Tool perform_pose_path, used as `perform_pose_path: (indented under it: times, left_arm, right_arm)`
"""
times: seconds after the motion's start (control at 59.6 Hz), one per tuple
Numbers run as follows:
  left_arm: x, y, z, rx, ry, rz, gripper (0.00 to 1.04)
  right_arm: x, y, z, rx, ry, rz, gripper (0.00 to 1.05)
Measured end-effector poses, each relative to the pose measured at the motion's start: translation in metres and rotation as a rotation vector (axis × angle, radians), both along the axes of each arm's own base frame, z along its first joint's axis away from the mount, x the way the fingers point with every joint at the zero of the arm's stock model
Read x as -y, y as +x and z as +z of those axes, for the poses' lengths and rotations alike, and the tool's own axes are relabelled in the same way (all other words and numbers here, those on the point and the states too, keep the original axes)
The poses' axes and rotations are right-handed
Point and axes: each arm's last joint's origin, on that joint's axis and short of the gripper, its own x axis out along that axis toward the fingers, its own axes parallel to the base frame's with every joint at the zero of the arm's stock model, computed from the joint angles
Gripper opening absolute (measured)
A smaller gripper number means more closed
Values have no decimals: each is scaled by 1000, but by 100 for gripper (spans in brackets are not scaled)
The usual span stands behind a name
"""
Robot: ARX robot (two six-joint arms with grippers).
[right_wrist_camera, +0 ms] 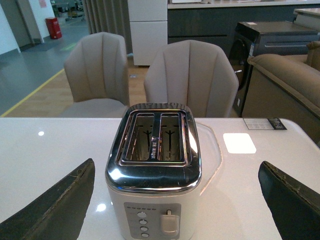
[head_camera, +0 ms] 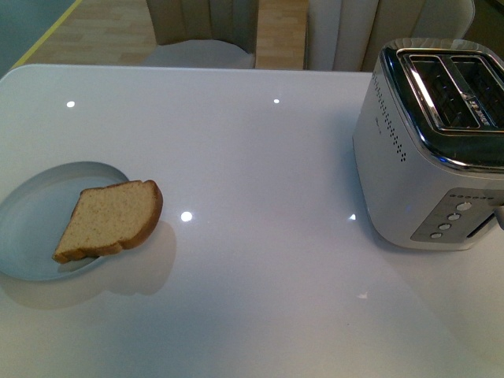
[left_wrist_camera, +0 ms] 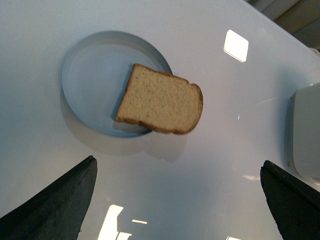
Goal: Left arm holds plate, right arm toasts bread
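Note:
A slice of brown bread (head_camera: 110,220) lies half on a round pale blue-white plate (head_camera: 31,224) at the table's left, its rounded top overhanging the rim. In the left wrist view the bread (left_wrist_camera: 160,100) and plate (left_wrist_camera: 90,75) lie beyond my open, empty left gripper (left_wrist_camera: 178,200), which hovers above the table. My right gripper (right_wrist_camera: 176,200) is open and empty, facing the button end of a white and chrome toaster (right_wrist_camera: 154,185) with two empty slots. The toaster (head_camera: 429,150) stands at the right in the front view. Neither arm shows in the front view.
The table (head_camera: 260,157) is white and glossy. Two beige chairs (right_wrist_camera: 190,80) stand behind its far edge. A small card (right_wrist_camera: 265,123) lies on the table behind the toaster.

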Motion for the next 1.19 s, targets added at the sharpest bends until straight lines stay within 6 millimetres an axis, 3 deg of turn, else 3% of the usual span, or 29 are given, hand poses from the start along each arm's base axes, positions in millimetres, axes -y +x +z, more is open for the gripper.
perform_pose_path:
  times: [0.185, 0.285, 0.487, 0.705, 0.957, 1.192]
  left_arm:
    - [-24, 51, -20, -12, 5, 45, 98]
    - [-36, 76, -47, -41, 27, 58, 98]
    - [-52, 105, -99, -129, 45, 68, 98]
    - [-65, 121, -138, -190, 30, 93, 98]
    - [-76, 125, -185, -290, 57, 119, 98]
    - [-71, 131, -195, -293, 69, 90, 98]
  right_arm:
    - [0, 0, 0, 0, 0, 0, 96]
    - [0, 0, 0, 0, 0, 0, 96]
    - [0, 0, 0, 0, 0, 0, 96]
    - [0, 0, 0, 0, 0, 0, 96]
    - [0, 0, 0, 0, 0, 0, 96]
    - [0, 0, 0, 0, 0, 0, 96]
